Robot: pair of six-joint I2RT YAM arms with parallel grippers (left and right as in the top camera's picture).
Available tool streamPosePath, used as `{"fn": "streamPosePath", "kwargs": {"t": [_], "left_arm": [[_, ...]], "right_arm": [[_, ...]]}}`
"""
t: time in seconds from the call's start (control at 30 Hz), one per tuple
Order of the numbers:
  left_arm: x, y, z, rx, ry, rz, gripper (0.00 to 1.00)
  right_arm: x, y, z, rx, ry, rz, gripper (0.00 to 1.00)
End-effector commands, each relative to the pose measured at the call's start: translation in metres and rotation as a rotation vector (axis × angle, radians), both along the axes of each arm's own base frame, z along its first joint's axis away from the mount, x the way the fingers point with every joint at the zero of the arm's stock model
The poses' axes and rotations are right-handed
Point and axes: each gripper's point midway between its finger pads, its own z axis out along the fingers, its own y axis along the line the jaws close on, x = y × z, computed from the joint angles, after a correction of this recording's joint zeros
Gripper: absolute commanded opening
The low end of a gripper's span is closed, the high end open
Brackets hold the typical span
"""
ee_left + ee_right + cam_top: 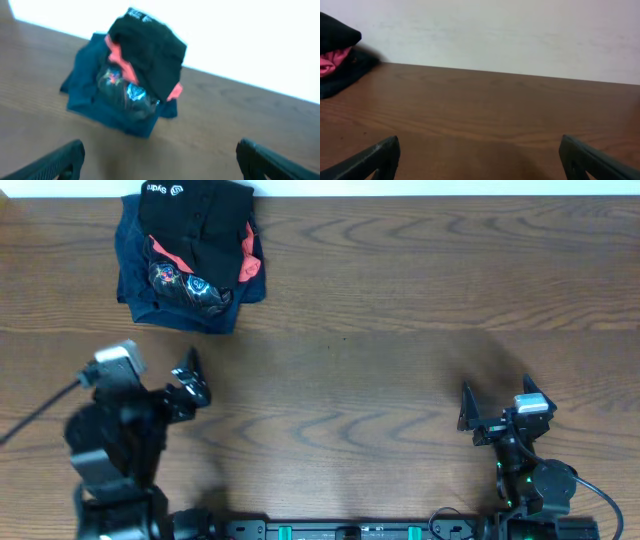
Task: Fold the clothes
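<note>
While both arms sit at the near edge, the black garment (195,215) is at the far-left corner of the surface (400,310), folded on top of a stack. Its white logo mark faces up along the far edge. Under it is the red shirt (248,250), showing only as strips at the sides. The navy shirt (135,270) is at the bottom, wider than both, with a dark printed garment on top of it on the near side. The stack sits right at the back edge of the surface.

Left hand (195,380): fingers spread wide, empty, near the stack but clear of it and pointing toward it. The left wrist view has the stack straight ahead, slightly blurred, with bare wood between the two fingertips.

Right hand (497,408): fingers also wide apart, empty, on the opposite side of the surface and well apart from the stack. The right wrist view shows bare wood ahead and a pale wall (495,35) behind. The stack is just in frame at the left edge.

Neither hand touches any cloth.
</note>
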Motion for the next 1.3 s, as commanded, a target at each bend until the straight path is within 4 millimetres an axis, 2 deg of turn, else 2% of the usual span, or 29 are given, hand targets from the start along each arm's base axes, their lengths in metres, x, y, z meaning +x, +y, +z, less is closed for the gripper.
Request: {"fn": "streamPosePath", "kwargs": {"t": [0.0,0.2,0.5,0.8,0.93,1.1,1.2,1.27], "left_arm": [[0.003,-0.007,-0.011,0.037,-0.1,-0.019,0.98],[0.009,-0.015,-0.03,0.049,-0.264,-0.049,0.98],[0.002,-0.015,-0.071,0.05,-0.275,-0.049,0.98],[-0.004,-0.022,-0.087,0.049,-0.312,-0.075,0.98],[-0.006,-0.025,-0.101,0.042,-0.29,-0.085,0.98],[-0.007,-0.026,-0.108,0.04,-0.263,-0.09,0.98],[-0.009,-0.026,-0.129,0.034,-0.175,-0.091,0.98],[-0.01,-0.027,-0.13,0.033,-0.171,-0.096,0.98]], "right_arm": [[0.0,0.002,0.0,0.006,-0.002,0.004,0.99],[0.0,0.002,0.0,0.006,-0.001,0.004,0.99],[0.0,0.002,0.0,0.006,-0.001,0.004,0.99],[0.0,0.002,0.0,0.006,-0.001,0.004,0.99],[0.0,0.002,0.0,0.006,-0.001,0.004,0.99],[0.0,0.002,0.0,0.006,-0.001,0.004,0.99],[0.0,0.002,0.0,0.006,-0.001,0.004,0.99],[0.0,0.002,0.0,0.006,-0.001,0.004,0.99]]}}
